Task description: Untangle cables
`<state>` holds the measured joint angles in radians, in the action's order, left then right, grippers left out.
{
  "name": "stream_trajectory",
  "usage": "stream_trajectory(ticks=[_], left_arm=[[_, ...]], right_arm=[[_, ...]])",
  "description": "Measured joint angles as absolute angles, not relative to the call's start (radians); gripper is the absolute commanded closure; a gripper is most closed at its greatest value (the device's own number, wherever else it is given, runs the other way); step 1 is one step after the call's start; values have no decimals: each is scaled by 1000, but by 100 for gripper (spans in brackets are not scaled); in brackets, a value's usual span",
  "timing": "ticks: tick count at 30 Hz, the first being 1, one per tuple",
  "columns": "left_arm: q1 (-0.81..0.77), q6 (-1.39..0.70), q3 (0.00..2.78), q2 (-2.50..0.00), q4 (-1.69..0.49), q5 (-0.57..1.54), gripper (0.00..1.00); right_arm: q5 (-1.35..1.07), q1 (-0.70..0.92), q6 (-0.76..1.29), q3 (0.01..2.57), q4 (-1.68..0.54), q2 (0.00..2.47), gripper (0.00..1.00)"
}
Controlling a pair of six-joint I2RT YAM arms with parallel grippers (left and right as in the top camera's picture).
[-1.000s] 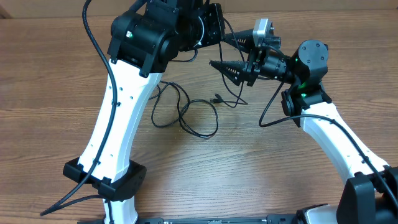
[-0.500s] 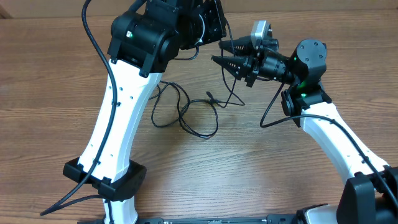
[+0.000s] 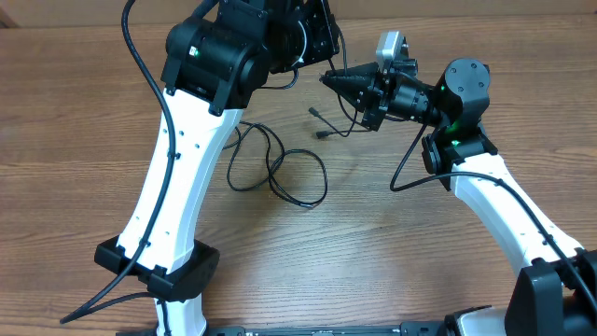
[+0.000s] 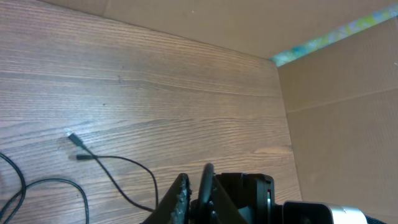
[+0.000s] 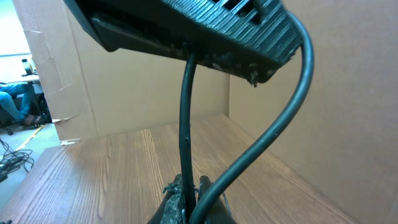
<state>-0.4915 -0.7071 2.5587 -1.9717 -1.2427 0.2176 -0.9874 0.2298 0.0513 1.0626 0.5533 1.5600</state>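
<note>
Thin black cables are seen bunched in loose loops on the wooden surface. The bunch lies to the left of the right end effector and nearer the arm bases. How many separate cords make up the bunch cannot be counted. Two plug ends are visible from the left wrist, one silver-tipped and one dark, lying close together and apart from the left end effector.

One strand is clamped in the fully closed right end effector. Its long axis stands close to upright in the right wrist view, running from the pinched tips to the underside of the left end effector above. A thicker-looking black line is shown curving down beside the strand to the same tips, and it cannot be told whether it is clamped too.

The left end effector's fingers are shown close together with only a narrow gap. Whether anything is gripped there cannot be told.

Two arms are in frame, the left arm and the right arm. The right end effector is pointed toward the left one.
</note>
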Motion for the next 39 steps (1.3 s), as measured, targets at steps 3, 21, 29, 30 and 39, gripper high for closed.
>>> stream_trajectory(ticks=[3,21,29,30,39], left_arm=[[-492,-710,2559,-1972,-1242,212,50],[-473,-677,2559,-1972,-1254,189,0],[-408,-677,2559,-1972,-1264,187,0],[-401,-677,2559,-1972,-1270,183,0],[-386,-673,2559,-1972,-1328,102,0]], right_arm=[[-987,230,52,1063,553,1560,96],[-792,223,59,1063,437,1560,96],[-580,177,93,1062,447,1560,96],[-552,175,96,1062,457,1560,96],[-381,171,101,1063,569,1565,96]])
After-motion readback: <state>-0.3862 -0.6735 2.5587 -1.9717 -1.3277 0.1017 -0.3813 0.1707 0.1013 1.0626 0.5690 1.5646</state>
